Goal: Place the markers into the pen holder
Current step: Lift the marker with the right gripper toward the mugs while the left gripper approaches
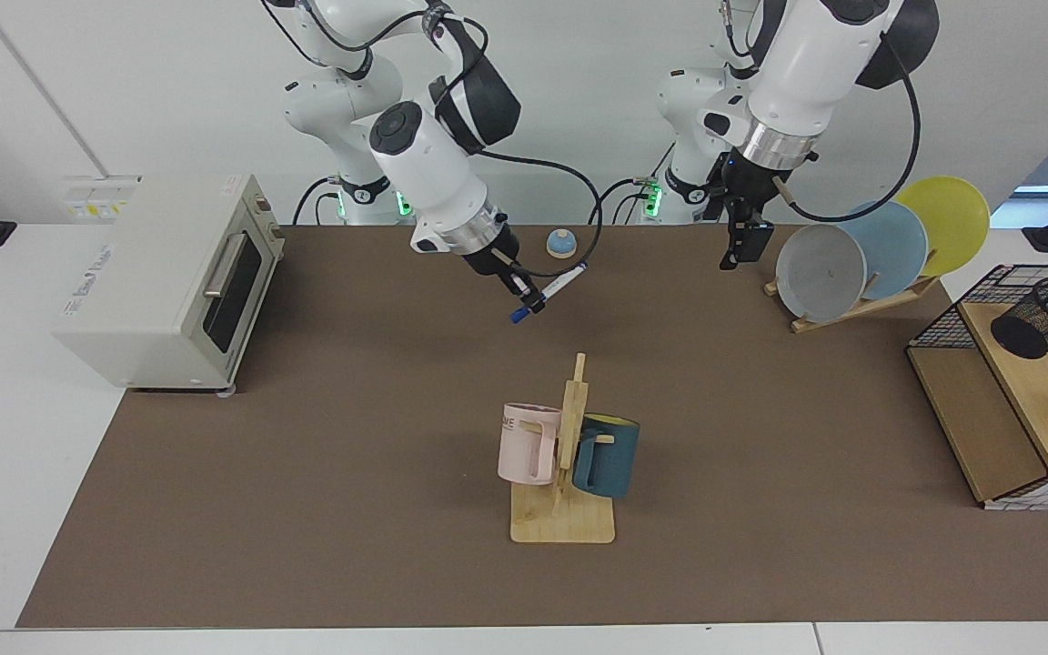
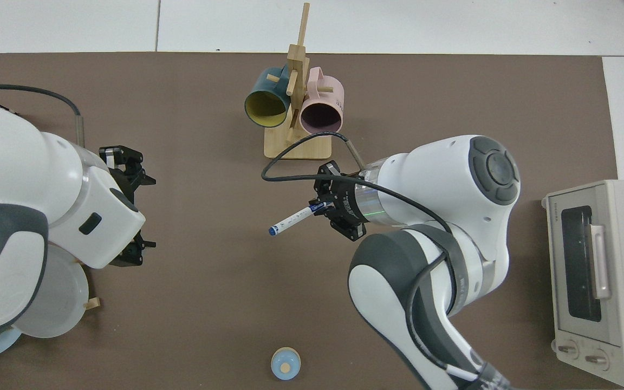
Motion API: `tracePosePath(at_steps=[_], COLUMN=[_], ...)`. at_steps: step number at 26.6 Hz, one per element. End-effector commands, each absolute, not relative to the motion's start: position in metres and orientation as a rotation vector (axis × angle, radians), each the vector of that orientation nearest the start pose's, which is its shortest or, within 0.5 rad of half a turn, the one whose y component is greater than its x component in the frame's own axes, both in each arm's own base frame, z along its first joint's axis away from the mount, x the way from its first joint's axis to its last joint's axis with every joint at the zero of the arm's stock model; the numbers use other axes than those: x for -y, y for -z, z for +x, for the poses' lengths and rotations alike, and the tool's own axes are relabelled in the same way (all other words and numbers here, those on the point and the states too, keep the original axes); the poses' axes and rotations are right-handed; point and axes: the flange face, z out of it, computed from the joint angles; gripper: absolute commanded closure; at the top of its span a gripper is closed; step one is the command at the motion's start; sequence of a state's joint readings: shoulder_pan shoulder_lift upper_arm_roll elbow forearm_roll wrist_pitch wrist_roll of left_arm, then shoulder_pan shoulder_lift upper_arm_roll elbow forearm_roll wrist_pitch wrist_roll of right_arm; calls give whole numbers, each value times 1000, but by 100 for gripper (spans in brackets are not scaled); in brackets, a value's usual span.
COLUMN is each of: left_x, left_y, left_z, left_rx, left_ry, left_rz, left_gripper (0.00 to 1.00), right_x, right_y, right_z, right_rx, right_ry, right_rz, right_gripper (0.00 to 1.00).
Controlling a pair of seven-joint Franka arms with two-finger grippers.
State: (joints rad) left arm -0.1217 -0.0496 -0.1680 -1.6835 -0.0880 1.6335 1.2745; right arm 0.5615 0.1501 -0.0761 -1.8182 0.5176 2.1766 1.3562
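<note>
My right gripper (image 1: 527,295) hangs above the middle back of the brown mat, shut on the white marker (image 1: 551,289). The marker slants with its dark blue cap at the lower end. From above, the marker (image 2: 294,219) sticks out of the right gripper (image 2: 325,209) a little below the mug rack. The black mesh pen holder (image 1: 1045,318) rests tilted on the wooden board of the wire shelf at the far right of the facing view; the top view does not show it. My left gripper (image 1: 746,242) is open and empty beside the plate rack, and in the top view this left gripper (image 2: 148,212) has its fingers wide apart.
A wooden rack (image 1: 564,509) with a pink mug (image 1: 529,443) and a teal mug (image 1: 608,455) stands mid-mat. A plate rack with a grey plate (image 1: 820,272) stands behind the wire shelf (image 1: 947,323). A toaster oven (image 1: 169,277) stands at the facing view's left, and a small blue bell (image 1: 561,243) at the back.
</note>
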Motion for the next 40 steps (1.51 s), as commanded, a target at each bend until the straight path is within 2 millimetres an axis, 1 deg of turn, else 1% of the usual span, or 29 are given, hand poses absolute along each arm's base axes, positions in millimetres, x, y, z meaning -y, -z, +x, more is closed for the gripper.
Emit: tracePosePath(at_steps=[1, 4, 8, 11, 13, 16, 18, 20, 22, 25, 27, 28, 29, 31, 33, 34, 40], left_x=[173, 193, 208, 213, 224, 240, 245, 245, 245, 246, 246, 246, 246, 247, 249, 249, 248], left_y=[-591, -585, -577, -574, -575, -577, -576, -574, -573, -573, -573, -573, -573, -574, -575, -575, -575], left_z=[516, 512, 505, 504, 501, 498, 498, 500, 500, 500, 500, 500, 500, 500, 500, 500, 501], left_rx=[-2294, -2295, -2255, -2203, -2204, -2212, -2214, -2211, -2213, -2212, -2212, -2214, -2216, -2218, -2220, -2219, -2211], left_ry=[131, 157, 174, 183, 195, 237, 251, 254, 254, 253, 253, 253, 253, 255, 258, 258, 254], left_rz=[-2324, -2329, -2352, -2396, -2388, -2349, -2335, -2336, -2335, -2334, -2334, -2332, -2330, -2328, -2326, -2328, -2338], left_gripper=[0, 0, 0, 0, 0, 0, 0, 0, 4, 20, 40, 53, 64, 83, 95, 99, 100], right_x=[-338, -338, -342, -353, -358, -360, -360, -360, -360, -360, -360, -359, -359, -359, -359, -358, -357], right_y=[-485, -489, -492, -493, -493, -493, -494, -494, -494, -494, -494, -494, -494, -494, -494, -494, -494], right_z=[540, 543, 544, 540, 537, 536, 536, 536, 536, 536, 536, 537, 537, 537, 537, 537, 538], right_rx=[-1566, -1644, -1710, -1738, -1754, -1786, -1791, -1795, -1795, -1794, -1794, -1795, -1795, -1794, -1794, -1793, -1795], right_ry=[-373, -430, -471, -473, -481, -505, -527, -544, -546, -545, -545, -545, -544, -544, -544, -543, -542], right_rz=[-2111, -1980, -1869, -1833, -1817, -1783, -1762, -1746, -1745, -1744, -1744, -1743, -1743, -1744, -1744, -1744, -1742], right_gripper=[100, 100, 100, 100, 100, 100, 100, 100, 100, 100, 100, 100, 100, 100, 100, 100, 100])
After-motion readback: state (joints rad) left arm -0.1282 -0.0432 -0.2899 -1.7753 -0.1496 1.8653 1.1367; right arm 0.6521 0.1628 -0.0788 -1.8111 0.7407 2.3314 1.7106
